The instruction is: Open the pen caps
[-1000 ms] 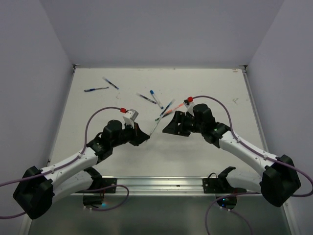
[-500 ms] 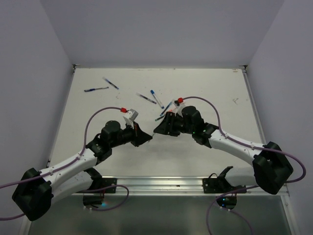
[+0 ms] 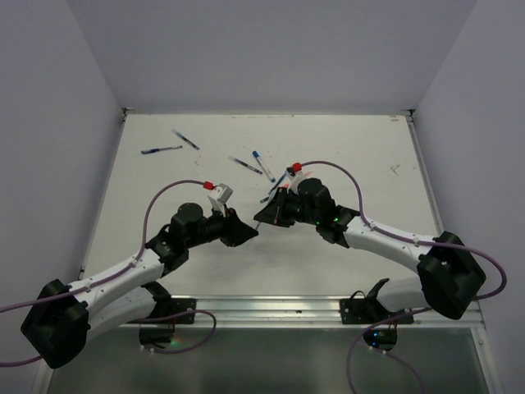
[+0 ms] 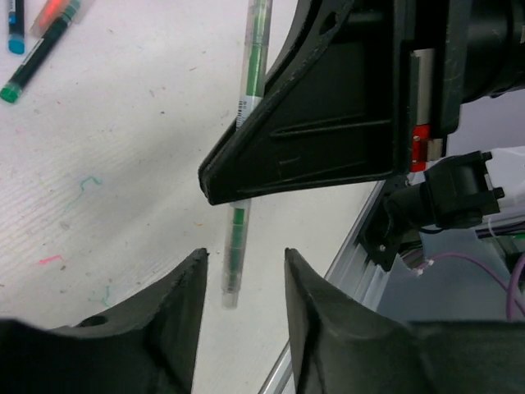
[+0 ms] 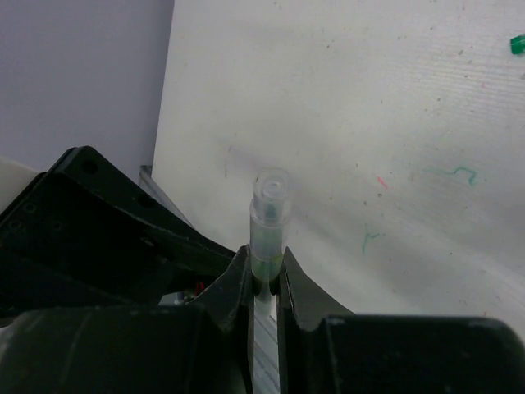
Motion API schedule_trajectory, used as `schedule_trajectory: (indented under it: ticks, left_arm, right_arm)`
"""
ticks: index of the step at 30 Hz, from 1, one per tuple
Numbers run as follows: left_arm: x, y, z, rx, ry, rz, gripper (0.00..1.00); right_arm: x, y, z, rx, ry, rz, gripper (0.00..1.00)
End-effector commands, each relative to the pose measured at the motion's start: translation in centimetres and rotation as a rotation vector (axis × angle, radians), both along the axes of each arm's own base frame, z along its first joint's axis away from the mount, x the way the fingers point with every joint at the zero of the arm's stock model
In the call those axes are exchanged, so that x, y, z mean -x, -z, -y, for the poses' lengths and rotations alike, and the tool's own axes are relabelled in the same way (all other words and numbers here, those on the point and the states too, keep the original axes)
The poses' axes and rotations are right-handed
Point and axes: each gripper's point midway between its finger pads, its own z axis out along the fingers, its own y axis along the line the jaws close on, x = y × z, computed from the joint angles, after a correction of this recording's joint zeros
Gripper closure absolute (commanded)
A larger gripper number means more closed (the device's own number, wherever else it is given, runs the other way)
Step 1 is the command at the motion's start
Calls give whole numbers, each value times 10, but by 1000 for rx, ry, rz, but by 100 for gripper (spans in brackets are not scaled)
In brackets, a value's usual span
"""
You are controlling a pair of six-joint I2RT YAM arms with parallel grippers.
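Right fingers (image 5: 234, 286): pinched narrow on green pen (image 5: 265, 246), barrel clamped between both, clear end poking out past the tips. Cannot tell whether that clear end is a cap or bare barrel.

Left fingers (image 4: 184, 316): parted to a narrow gap, gripping nothing. Same pen's clear end sits just in front of that gap, nearer one finger; contact not discernible.

Right fingers lie across the pen just beyond the left fingertips. Both pairs nearly tip to tip, over the tabletop (image 3: 369, 135).

Farther out beyond both pairs: several other pens scattered flat on the tabletop. Pen caps (image 3: 255, 153) made out only as coloured ends on those pens, the marked one blue. Orange-red pen (image 4: 53, 10) and dark pen with green tip (image 4: 33, 61) lie close together past the right fingers.

Dark pen's green tip on tabletop, well apart from right fingers.
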Motion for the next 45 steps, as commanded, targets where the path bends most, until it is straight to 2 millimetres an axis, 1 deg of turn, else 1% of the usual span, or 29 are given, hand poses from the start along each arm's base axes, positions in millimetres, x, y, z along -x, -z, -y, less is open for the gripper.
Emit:
schedule_trajectory:
  ticks: [1, 2, 3, 4, 5, 6, 8, 11, 15, 17, 22, 25, 26, 28, 29, 30, 31, 32, 34, 35, 36, 38, 40, 41, 42, 43, 44, 45]
  left_arm:
    - [-1, -15, 1, 23, -8, 34, 50]
    - [-1, -15, -2, 20, -22, 39, 37]
    - [-1, -14, -3, 21, -24, 43, 33]
    - [-1, -14, -2, 23, -22, 48, 26]
    - [0, -12, -3, 23, -22, 46, 23]
    - [0, -13, -3, 24, -19, 46, 22]
    - [1, -8, -2, 21, -11, 42, 22]
    - [4, -7, 1, 40, 6, 38, 22]
    - [3, -8, 4, 56, 16, 41, 25]
    - [3, -7, 6, 61, 28, 40, 30]
    - [3, -10, 11, 79, 40, 42, 36]
    - [2, -12, 14, 87, 50, 46, 44]
    - [2, -13, 14, 89, 55, 49, 52]
    - [2, -12, 15, 87, 58, 45, 58]
    - [2, -12, 16, 91, 63, 48, 67]
    - [3, -12, 16, 91, 66, 48, 73]
    - [2, -13, 17, 92, 66, 49, 80]
    - [3, -12, 16, 90, 68, 47, 100]
    - [3, -13, 16, 92, 69, 56, 100]
    - [3, -12, 15, 90, 61, 55, 100]
    - [1, -12, 13, 88, 42, 54, 100]
    - [2, -11, 9, 91, 18, 63, 100]
    - [2, -11, 4, 92, -6, 72, 100]
    - [2, -9, 1, 81, -21, 65, 100]
    - [2, -7, 0, 75, -25, 64, 100]
    - [3, -6, -1, 72, -23, 61, 100]
    - [5, -4, -2, 62, -20, 50, 100]
    - [5, -3, -3, 59, -25, 49, 100]
  right_arm:
    - [-15, -12, 11, 23, 77, 63, 100]
    - [-14, -12, 12, 24, 76, 59, 100]
    - [-13, -14, 12, 21, 75, 59, 100]
    - [-12, -15, 12, 17, 72, 57, 100]
    - [-11, -17, 12, 9, 72, 55, 100]
    - [-8, -19, 11, -2, 62, 53, 100]
    - [-7, -23, 9, -23, 60, 48, 100]
    - [-5, -30, 6, -61, 51, 43, 100]
    - [-2, -36, 2, -89, 32, 36, 100]
    - [-2, -38, 1, -99, 28, 35, 100]
    - [2, -38, -1, -115, 14, 25, 100]
    - [3, -36, -1, -118, 9, 17, 100]
    - [3, -36, -1, -121, 10, 15, 100]
    - [4, -36, -2, -128, 7, 17, 100]
    - [6, -35, -3, -128, 0, 12, 100]
    - [5, -35, -2, -127, 2, 11, 100]
    - [5, -33, -3, -125, 0, 8, 100]
    - [5, -33, -3, -126, -1, 8, 100]
    - [4, -32, -1, -123, 15, 7, 100]
    - [3, -34, 2, -125, 30, 19, 100]
    - [-5, -36, 7, -118, 79, 39, 100]
    - [-11, -38, 12, -107, 118, 67, 100]
    - [-26, -46, 21, -84, 175, 108, 100]
    - [-31, -50, 23, -81, 188, 121, 100]
    - [-40, -50, 29, -69, 214, 123, 100]
    - [-48, -59, 31, -80, 223, 130, 100]
    - [-56, -64, 35, -91, 236, 133, 100]
    - [-73, -65, 51, -97, 288, 127, 100]
